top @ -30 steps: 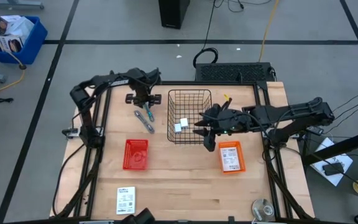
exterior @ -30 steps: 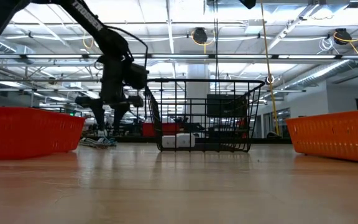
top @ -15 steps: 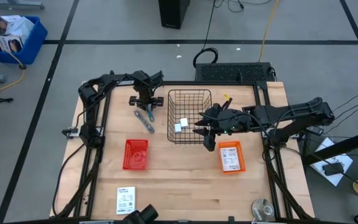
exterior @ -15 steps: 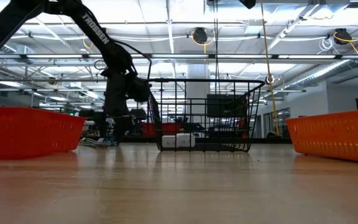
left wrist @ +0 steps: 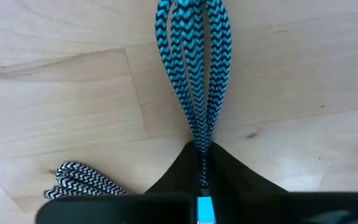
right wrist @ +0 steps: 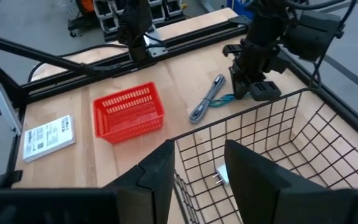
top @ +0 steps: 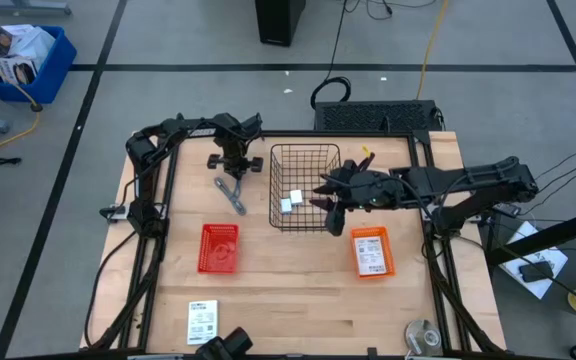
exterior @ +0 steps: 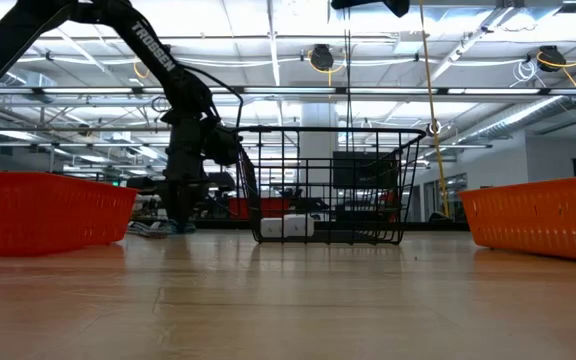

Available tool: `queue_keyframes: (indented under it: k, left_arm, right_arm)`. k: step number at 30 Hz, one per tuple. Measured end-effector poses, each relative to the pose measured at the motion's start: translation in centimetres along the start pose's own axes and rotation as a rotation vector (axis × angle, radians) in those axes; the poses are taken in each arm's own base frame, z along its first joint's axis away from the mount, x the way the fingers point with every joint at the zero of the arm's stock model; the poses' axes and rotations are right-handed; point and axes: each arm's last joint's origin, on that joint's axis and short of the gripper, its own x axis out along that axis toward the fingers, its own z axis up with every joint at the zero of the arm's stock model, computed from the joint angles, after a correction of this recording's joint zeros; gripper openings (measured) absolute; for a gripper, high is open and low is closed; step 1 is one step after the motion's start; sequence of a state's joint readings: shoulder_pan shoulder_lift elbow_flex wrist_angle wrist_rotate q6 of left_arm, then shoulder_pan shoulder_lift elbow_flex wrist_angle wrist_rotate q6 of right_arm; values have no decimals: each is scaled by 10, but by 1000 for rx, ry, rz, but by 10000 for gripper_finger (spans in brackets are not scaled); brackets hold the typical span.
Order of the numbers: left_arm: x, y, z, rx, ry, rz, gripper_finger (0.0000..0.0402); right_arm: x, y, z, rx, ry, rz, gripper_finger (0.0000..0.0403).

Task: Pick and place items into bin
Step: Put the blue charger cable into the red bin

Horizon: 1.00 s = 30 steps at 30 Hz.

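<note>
Left of the black wire basket [top: 304, 185], at its 9 o'clock on the wooden worktop [top: 298, 290]: left pincer [top: 236, 166] lowered and pinching the bundled blue braided cable [left wrist: 193, 68], long axis pointing straight away. Just beside, a grey braided cable [top: 233, 194]. Over the basket's 3 o'clock rim: right pincer [top: 330, 199], spread and holding nothing, farther off.

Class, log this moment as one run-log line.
left gripper: shut on blue braided cable | right gripper: open, over wire basket rim | white blocks: in basket
</note>
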State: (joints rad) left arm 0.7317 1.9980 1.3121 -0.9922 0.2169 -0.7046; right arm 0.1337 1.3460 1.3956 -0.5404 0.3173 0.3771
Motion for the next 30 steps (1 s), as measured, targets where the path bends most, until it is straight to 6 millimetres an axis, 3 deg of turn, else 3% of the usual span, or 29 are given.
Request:
queue_keyframes:
  k: [4,10,13,22,26,30]
  left_arm:
    - [-12,4,-4,16,-7,-25,35]
    - [-56,9,-21,61,-121,-80,14]
    - [-83,14,-39,73,-157,-132,14]
    - [-146,27,-133,34,-205,-238,31]
    - [-161,29,-183,18,-198,-317,15]
    - [-168,30,-225,-27,-195,-370,24]
  right_arm:
    - [1,-2,1,5,0,-4,132]
    - [1,-1,5,-5,-42,11,132]
    - [1,0,7,-5,-59,17,132]
    - [9,0,0,-47,-79,23,132]
    - [15,0,-7,-42,-72,49,132]
    - [17,-1,-12,-52,-55,44,132]
